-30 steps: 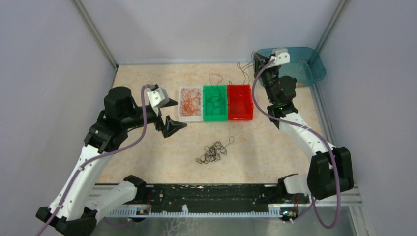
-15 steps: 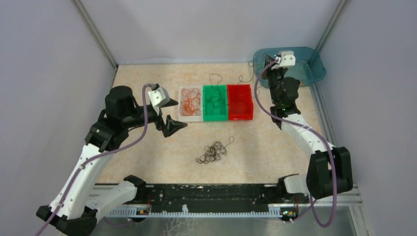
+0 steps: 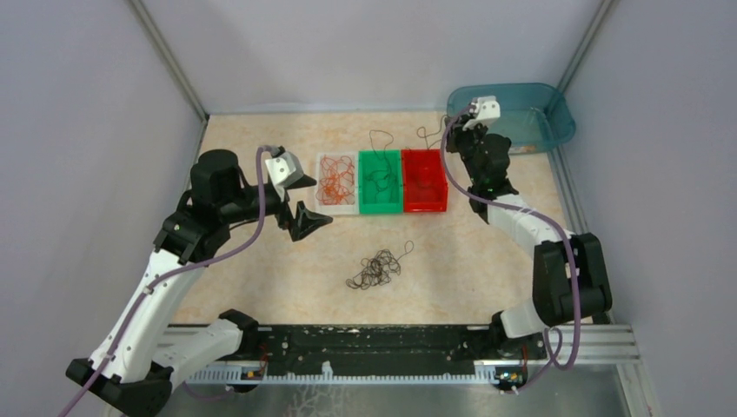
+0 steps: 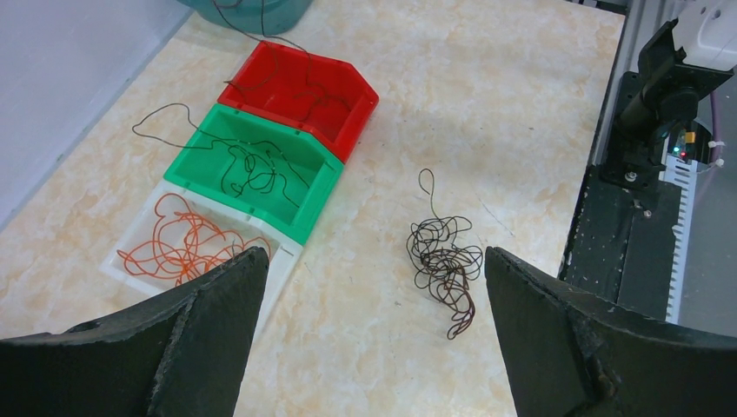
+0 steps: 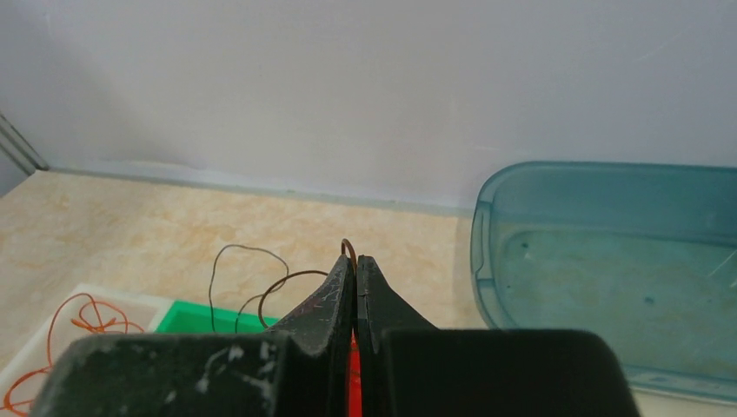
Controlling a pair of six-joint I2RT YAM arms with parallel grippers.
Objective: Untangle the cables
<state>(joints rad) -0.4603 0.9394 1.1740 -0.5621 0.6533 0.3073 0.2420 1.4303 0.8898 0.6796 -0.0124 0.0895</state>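
A tangle of dark cables lies on the table in front of the bins. Orange cables fill the white bin. A dark cable curls in the green bin, and another trails over the red bin. My left gripper hovers open and empty, left of the tangle. My right gripper is shut on a thin dark brown cable, high over the red bin's far right corner.
A teal tub sits at the back right corner, just right of my right gripper. The three bins stand in a row mid-table. Grey walls close in the back and both sides. A black rail runs along the near edge.
My right gripper has come down by the teal tub's left edge, carrying the cable. The left arm has shifted only slightly.
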